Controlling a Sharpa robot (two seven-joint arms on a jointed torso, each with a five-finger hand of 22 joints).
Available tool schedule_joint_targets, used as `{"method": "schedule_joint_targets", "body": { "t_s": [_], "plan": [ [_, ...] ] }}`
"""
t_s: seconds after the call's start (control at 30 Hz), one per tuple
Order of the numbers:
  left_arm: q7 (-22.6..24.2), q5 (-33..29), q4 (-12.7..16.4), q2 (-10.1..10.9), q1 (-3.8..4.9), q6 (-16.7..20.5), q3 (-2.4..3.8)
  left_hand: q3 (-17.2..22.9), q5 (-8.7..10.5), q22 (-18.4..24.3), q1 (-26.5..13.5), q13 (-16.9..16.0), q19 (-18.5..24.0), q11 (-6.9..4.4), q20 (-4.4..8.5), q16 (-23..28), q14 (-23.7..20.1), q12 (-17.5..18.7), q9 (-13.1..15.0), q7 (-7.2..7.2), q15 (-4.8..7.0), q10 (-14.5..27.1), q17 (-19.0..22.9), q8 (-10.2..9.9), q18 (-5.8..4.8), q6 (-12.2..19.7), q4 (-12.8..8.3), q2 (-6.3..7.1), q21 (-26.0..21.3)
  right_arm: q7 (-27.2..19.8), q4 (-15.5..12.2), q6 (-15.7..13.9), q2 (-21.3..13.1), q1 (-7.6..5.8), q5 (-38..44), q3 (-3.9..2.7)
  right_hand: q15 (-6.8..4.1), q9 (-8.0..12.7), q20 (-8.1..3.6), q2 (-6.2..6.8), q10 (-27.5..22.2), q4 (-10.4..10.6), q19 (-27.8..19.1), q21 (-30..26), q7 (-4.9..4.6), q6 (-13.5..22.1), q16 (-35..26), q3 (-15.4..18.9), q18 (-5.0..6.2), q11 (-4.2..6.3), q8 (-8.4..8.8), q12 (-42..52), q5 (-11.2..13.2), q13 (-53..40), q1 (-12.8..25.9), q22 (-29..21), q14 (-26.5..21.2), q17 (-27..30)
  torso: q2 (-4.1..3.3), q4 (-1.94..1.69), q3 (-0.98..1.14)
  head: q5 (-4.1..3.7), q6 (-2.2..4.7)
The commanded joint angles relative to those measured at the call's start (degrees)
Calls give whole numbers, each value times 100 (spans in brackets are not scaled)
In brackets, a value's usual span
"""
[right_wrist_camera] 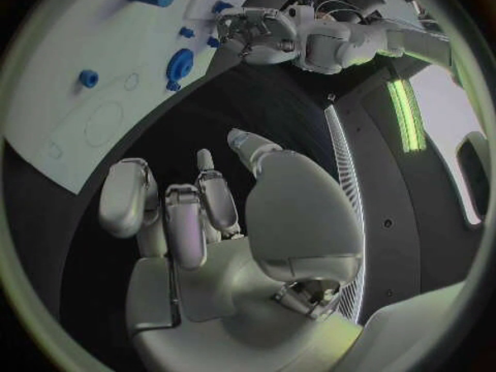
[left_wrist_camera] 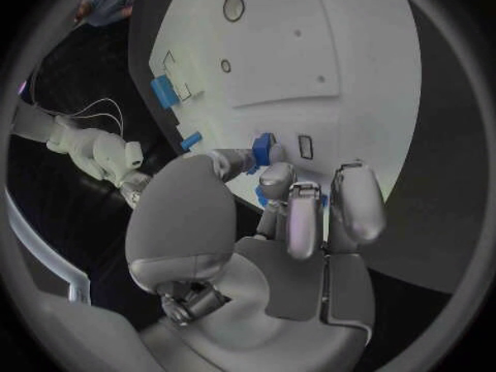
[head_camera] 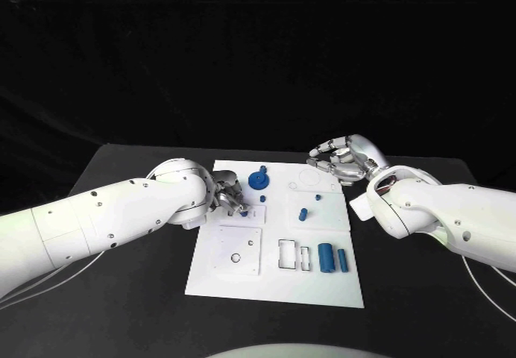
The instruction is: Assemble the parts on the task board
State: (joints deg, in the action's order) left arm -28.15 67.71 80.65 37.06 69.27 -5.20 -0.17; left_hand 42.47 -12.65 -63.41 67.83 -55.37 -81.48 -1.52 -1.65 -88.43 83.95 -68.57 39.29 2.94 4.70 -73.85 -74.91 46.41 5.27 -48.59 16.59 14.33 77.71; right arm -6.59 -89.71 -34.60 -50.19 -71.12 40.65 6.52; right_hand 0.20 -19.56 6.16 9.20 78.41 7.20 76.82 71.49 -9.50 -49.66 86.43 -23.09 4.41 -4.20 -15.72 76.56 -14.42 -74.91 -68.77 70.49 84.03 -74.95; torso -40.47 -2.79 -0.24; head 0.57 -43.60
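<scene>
The task board [head_camera: 277, 246] lies flat in the middle of the black bench [head_camera: 129, 224], and small blue parts are spread on it: a gear-like wheel [head_camera: 258, 179] near the far edge, two small pegs [head_camera: 304, 212] in the middle, and two short cylinders [head_camera: 335, 259] lying side by side at the near right, beside an empty rectangular slot. The left hand [head_camera: 228, 195] is at the left edge of the board, and in the left wrist view its fingers [left_wrist_camera: 271, 176] are closed around a small blue piece [left_wrist_camera: 263, 150]; I cannot tell if the piece is already seated in a recess. The right hand [head_camera: 342, 158] is raised off the far right corner of the board, with the fingers half curled and nothing inside them. The parts look like hard plastic, so I judge them light, stiff and rather smooth; they will not bend, but they can slip or roll, mainly the cylinders. It seems best to pinch each one on its sides, across the short width, with the top left free for pushing it down. The wheel seems easier to take by its rim. The board is thin and could slide under a strong sideways push.
</scene>
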Motion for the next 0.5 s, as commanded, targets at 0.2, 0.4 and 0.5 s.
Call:
{"method": "schedule_joint_targets", "body": {
  "t_s": [0.2, 0.4, 0.5],
  "plan": [
    [-5, 173, 14, -9, -24, -12, -6, 1199, -53, -10, 1, -30, 2, -8, 46, -29, 529, -38, 0, -17, 35, -52, -1204, 42, -25, -31, -1244, -45, -2, -40, 5, 104, 6, 17, 3, 0, -6, -11, 8, -25, -33, 60, -37, -44, 30, 2, -21, 4, 87, -13, -35, -33, -27, -7, 34, -14, 317, -302, 6, -8, 3, -6, -13],
    [-19, 213, 19, 6, -26, -109, -6, 1207, -112, -12, -8, -55, -1, -14, 51, -32, 530, -56, 8, -22, 40, -71, -1211, 47, -25, -45, -1264, -31, 0, -38, 10, 112, 4, 21, 3, 0, -6, -11, 8, -25, -33, 60, -37, -44, 30, 2, -21, 4, 87, -13, -35, -33, -27, -7, 34, -14, 317, -302, 7, -2, -1, -8, -15],
    [-25, 220, 14, 18, -27, -162, -6, 1211, -163, -34, -21, -73, -10, -16, 54, -39, 535, -68, 14, -25, 43, -83, -1227, 49, -30, -54, -1274, -23, 11, -36, 12, 115, 2, 23, 2, 0, -6, -11, 8, -25, -33, 60, -37, -44, 30, 2, -21, 4, 87, -13, -35, -33, -27, -7, 34, -14, 317, -302, 8, -2, -2, -9, -19]
  ]
}}
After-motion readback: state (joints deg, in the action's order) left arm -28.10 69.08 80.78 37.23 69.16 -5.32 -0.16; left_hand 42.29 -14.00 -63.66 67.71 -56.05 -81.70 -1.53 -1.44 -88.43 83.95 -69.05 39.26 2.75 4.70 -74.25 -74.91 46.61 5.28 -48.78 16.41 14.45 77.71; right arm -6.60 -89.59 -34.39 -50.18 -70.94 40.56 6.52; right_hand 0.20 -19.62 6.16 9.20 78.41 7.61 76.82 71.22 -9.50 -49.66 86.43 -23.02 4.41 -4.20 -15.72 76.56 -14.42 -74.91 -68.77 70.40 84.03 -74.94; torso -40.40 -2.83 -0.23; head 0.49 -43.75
